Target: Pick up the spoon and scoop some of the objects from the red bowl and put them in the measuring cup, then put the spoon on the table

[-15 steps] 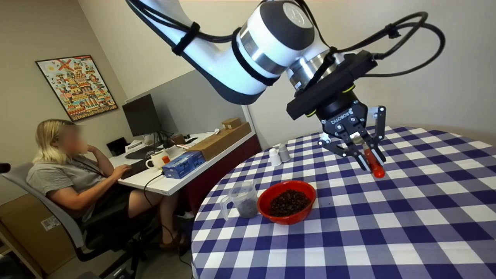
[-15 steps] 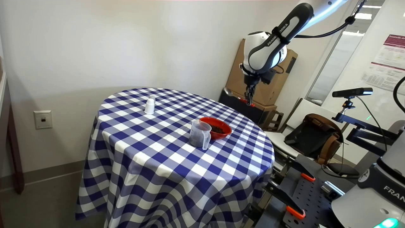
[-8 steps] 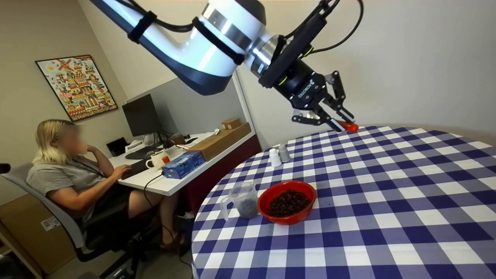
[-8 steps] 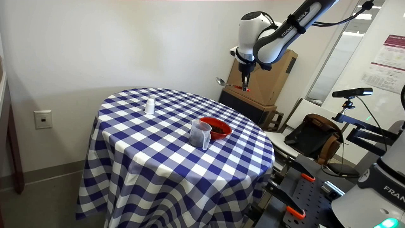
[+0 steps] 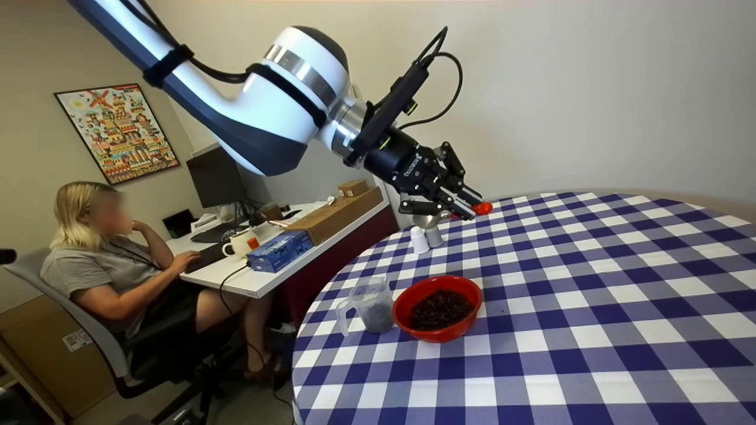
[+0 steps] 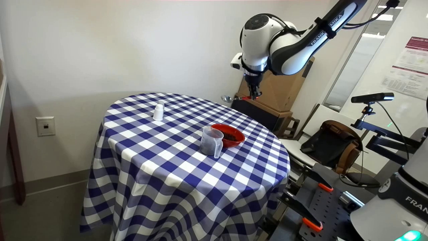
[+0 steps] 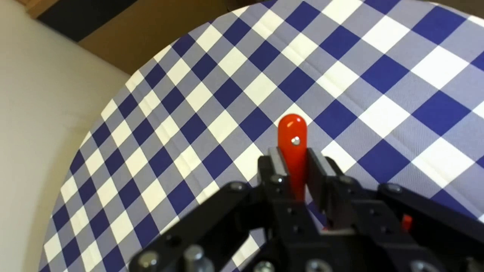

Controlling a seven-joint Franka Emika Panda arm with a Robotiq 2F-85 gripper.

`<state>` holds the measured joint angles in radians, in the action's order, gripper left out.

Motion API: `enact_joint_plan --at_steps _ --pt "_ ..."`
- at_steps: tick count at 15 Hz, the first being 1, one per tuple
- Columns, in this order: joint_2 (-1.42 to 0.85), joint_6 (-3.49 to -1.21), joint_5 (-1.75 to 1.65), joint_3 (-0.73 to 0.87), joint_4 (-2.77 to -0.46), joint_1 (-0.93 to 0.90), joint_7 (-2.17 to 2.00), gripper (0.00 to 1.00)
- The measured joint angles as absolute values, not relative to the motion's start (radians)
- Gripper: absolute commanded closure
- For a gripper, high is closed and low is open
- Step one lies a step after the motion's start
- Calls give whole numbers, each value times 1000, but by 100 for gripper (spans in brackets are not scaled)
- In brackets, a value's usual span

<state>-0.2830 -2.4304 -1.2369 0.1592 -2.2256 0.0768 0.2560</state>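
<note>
My gripper (image 5: 468, 206) is shut on the red handle of the spoon (image 5: 484, 208), in the air above the far part of the checked table (image 5: 590, 330). In the wrist view the handle (image 7: 292, 132) sticks out past the fingertips (image 7: 297, 162). The silvery scoop (image 6: 227, 99) shows at the spoon's other end, and the spoon is about level; whether it holds anything is unclear. The red bowl (image 5: 437, 336) stands on the table with dark pieces (image 5: 442, 310) heaped in it. The clear measuring cup (image 5: 373, 307) stands upright beside it; its lower part looks greyish. Bowl and cup are out of the wrist view.
A white shaker (image 5: 419, 240) and a grey shaker (image 5: 433, 234) stand on the table behind the bowl. A desk (image 5: 236, 282) with a seated person (image 5: 118, 260) is beside the table. Cardboard boxes (image 6: 277, 90) stand behind the arm.
My gripper has moved left in both exterior views with the spoon still held. It first rose, then came down a little. The spoon has turned from steeply tilted to about level. Bowl and cup have not moved.
</note>
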Motion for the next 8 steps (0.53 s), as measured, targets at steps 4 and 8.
enact_joint_plan --at_steps 4,8 --pt "-281 -2345 -1448 128 -2240 61 241 90" --pt "-282 -2264 -1664 99 -2257 48 205 90"
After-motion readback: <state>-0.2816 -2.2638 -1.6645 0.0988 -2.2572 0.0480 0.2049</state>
